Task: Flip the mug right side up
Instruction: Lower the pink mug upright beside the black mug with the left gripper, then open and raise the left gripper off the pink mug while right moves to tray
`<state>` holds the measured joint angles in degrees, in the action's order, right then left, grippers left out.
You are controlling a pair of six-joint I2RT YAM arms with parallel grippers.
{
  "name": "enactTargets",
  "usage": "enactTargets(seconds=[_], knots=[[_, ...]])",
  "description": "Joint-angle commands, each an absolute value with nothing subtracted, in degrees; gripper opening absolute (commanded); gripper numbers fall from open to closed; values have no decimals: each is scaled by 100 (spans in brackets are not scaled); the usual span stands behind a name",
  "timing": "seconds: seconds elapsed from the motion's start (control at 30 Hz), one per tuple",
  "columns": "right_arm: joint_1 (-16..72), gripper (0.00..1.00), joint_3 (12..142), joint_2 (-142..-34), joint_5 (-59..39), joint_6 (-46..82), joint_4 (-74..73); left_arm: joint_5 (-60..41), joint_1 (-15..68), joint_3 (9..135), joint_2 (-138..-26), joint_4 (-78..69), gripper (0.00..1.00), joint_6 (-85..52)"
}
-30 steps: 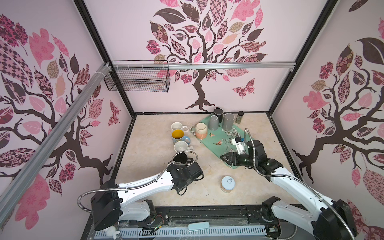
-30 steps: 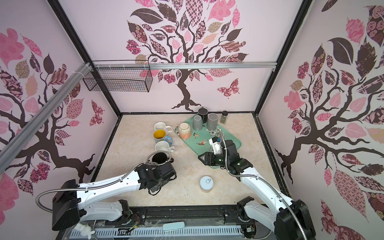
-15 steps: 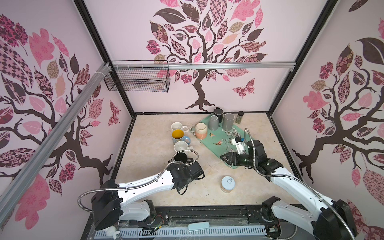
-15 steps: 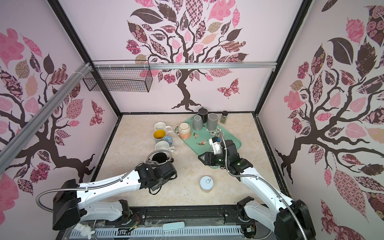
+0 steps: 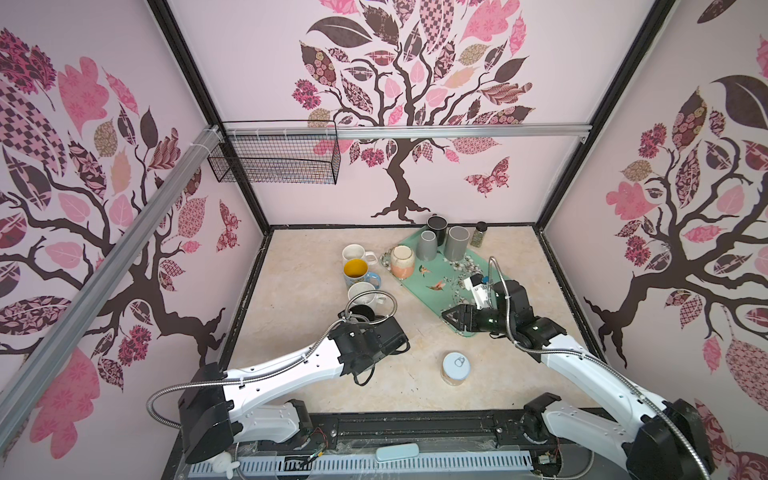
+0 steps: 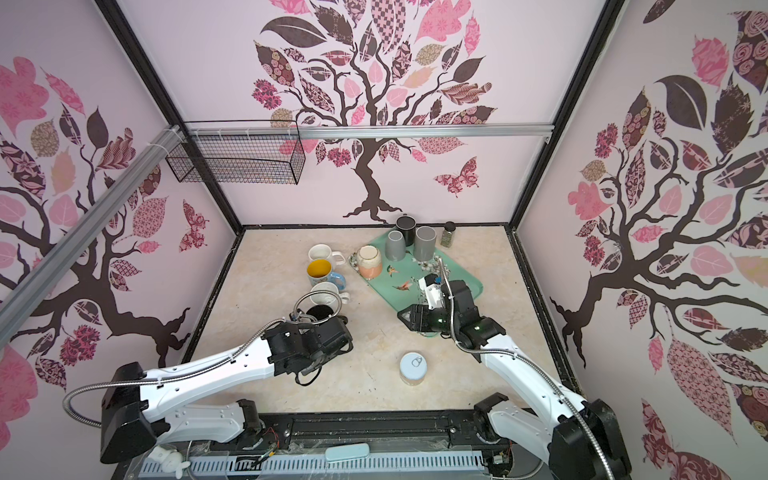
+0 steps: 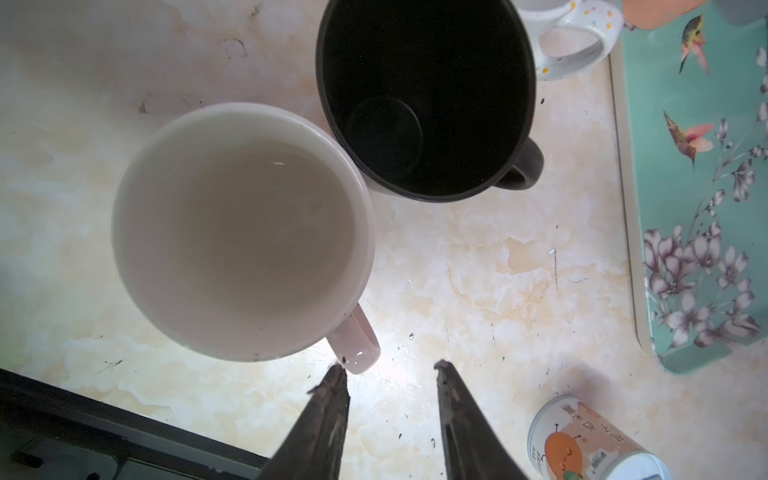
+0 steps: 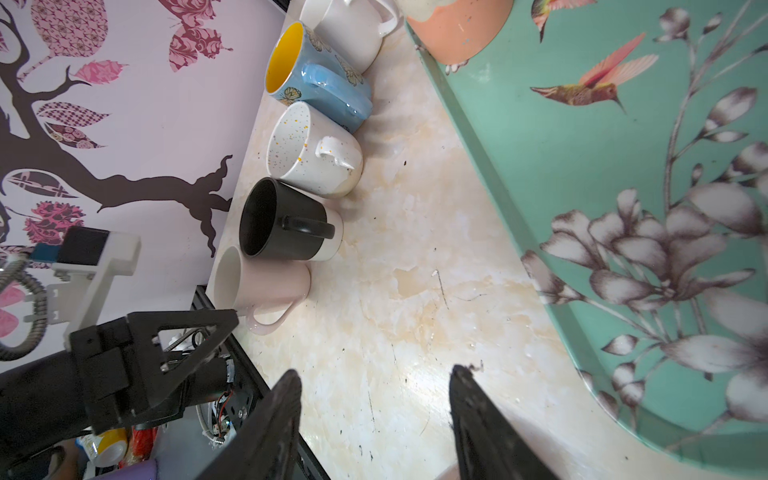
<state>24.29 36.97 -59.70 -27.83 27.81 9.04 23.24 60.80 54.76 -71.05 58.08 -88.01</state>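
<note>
Hardly any shift vs a sec ago: L gripper jaws part-open, empty. Pink mug upright, just beside black mug. Risk: L fingertip near its handle could snag on retreat, tipping it. R gripper wide, empty.

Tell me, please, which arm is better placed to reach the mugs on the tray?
Right, probably: the right gripper hovers open by the near corner of the tray, while the left gripper is open beside the pink mug.
</note>
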Motion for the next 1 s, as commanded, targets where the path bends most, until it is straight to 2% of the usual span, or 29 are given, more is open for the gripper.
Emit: enactTargets(seconds=[0.0, 0.23, 0.43, 0.53, 0.77, 0.97], knots=[[2440, 58, 3885, -5915, -2472, 2563, 1078, 2678, 6099, 5724, -6855, 6054, 39, -8533], [2480, 53, 4028, -6147, -1960, 2364, 1321, 2977, 6000, 6032, -6529, 6165, 40, -7613], [2647, 52, 4326, -6847, -1587, 2215, 1288, 2715, 5189, 6342, -6264, 5965, 41, -6074], [2675, 53, 4636, -7352, -1543, 2129, 1245, 2485, 4741, 6381, -6080, 5654, 45, -5365], [2962, 54, 5888, -8812, -1175, 1744, 1266, 1065, 3294, 6372, -6107, 5105, 48, -4250], [3193, 54, 7146, -10193, -886, 1138, 1587, 1021, 2790, 6322, -6212, 4752, 48, -3817]])
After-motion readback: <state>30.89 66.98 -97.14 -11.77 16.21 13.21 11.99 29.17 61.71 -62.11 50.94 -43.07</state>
